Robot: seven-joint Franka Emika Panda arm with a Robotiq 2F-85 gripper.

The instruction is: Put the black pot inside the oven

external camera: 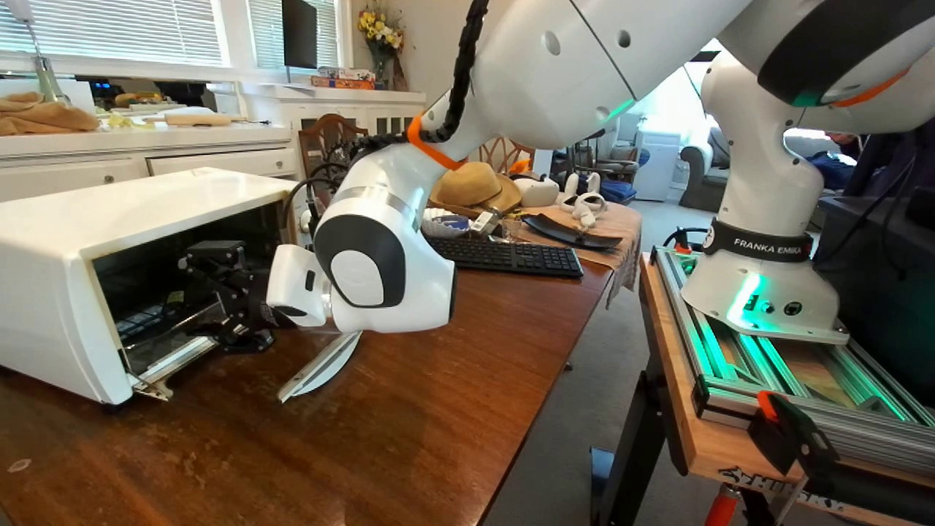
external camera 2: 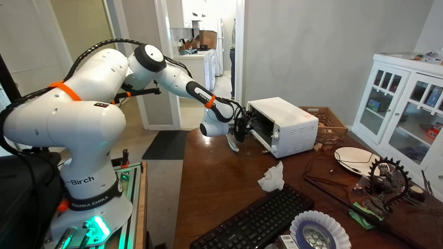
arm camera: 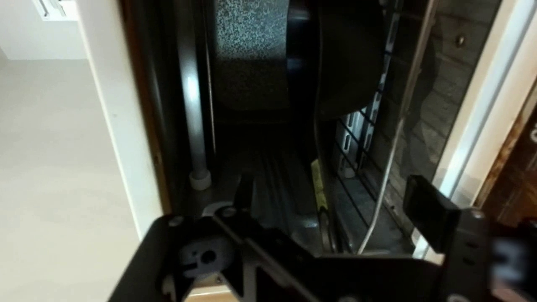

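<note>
The white oven (external camera: 146, 197) stands on the wooden table with its front open, and it also shows in an exterior view (external camera 2: 290, 121). Its door (external camera: 321, 369) is folded down. In the wrist view, the black pot (arm camera: 350, 58) is inside the dark oven by the wire rack (arm camera: 354, 142). Its handle (arm camera: 322, 188), with a yellow strip, points towards me. My gripper (arm camera: 337, 201) is open at the oven mouth. The handle end lies between the spread fingers, apart from both. In both exterior views the gripper (external camera: 223, 292) (external camera 2: 242, 126) is at the opening; the pot's body is hidden in darkness there.
A keyboard (external camera 2: 263, 218), a crumpled tissue (external camera 2: 272, 178) and a white plate (external camera 2: 358, 160) lie on the table. A wicker basket (external camera 2: 328, 126) stands beside the oven. The oven's side walls and the lowered door are close around the gripper.
</note>
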